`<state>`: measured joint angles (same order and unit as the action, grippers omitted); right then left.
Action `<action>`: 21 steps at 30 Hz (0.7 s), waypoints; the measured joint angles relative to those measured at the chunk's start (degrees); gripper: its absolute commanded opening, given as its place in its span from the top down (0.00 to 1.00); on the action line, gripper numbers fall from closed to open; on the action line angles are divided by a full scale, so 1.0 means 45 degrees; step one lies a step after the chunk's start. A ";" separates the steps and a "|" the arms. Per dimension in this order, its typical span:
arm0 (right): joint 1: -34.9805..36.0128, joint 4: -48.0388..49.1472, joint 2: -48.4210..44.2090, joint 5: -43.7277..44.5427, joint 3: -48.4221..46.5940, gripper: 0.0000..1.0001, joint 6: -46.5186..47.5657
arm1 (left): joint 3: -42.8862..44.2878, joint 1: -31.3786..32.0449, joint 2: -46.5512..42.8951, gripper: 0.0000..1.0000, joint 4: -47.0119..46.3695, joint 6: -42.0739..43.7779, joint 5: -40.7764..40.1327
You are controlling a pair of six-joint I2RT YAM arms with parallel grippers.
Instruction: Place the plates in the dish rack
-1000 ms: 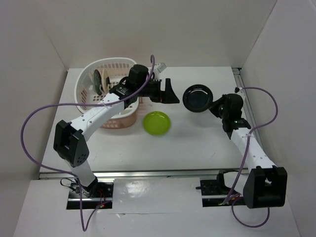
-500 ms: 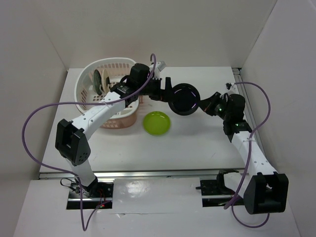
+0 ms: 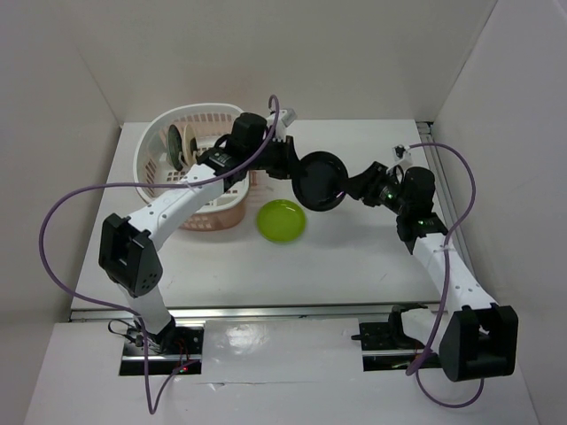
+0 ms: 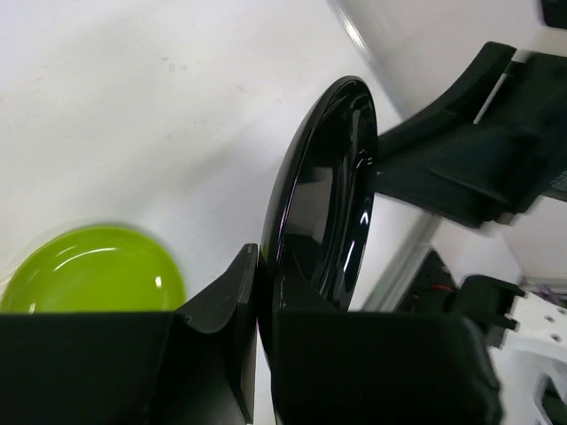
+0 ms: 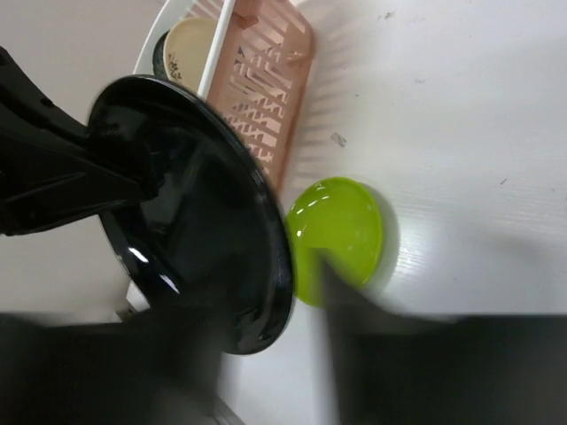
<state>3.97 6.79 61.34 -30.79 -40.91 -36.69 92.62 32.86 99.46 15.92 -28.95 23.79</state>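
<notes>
The glossy black plate (image 3: 319, 180) hangs on edge above the table between both arms. My left gripper (image 3: 297, 170) is shut on its left rim; in the left wrist view the jaws (image 4: 264, 292) pinch the plate (image 4: 323, 212). My right gripper (image 3: 350, 188) stands at the opposite rim, and its blurred fingers (image 5: 266, 345) are parted, one clear of the plate (image 5: 195, 204). The lime green plate (image 3: 282, 220) lies flat on the table below. The dish rack (image 3: 155, 150) at the back left holds a cream plate (image 3: 183, 142) and a dark teal plate (image 3: 173, 142) upright.
White walls close in the table on the left, back and right. A metal rail (image 3: 427, 142) runs along the right edge. Purple cables (image 3: 53, 221) loop beside each arm. The rack's pink side (image 5: 266, 80) lies to the left of the black plate.
The right arm carried the black plate leftward to the left gripper. The left gripper, open before, has shut on the plate's rim. The right gripper's fingers have begun to part.
</notes>
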 measured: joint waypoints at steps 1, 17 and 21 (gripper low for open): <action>0.0044 0.0010 0.0010 0.0010 -0.0019 0.00 0.0019 | 0.0000 0.0024 0.0000 1.00 0.0049 0.0078 -0.0151; 0.0330 -0.1433 0.1783 0.3366 -0.0291 0.00 0.0151 | 0.3045 -0.0340 -0.0092 1.00 0.1146 0.3881 -0.9772; 0.0665 -0.1642 0.1919 0.3458 -0.0291 0.00 0.0379 | 0.2152 -0.1583 -0.0073 1.00 0.0457 0.4886 -1.1701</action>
<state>6.96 -0.60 69.97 -15.22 -42.22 -34.98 102.30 25.74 99.13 17.98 -6.96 -28.86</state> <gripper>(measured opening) 0.999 0.154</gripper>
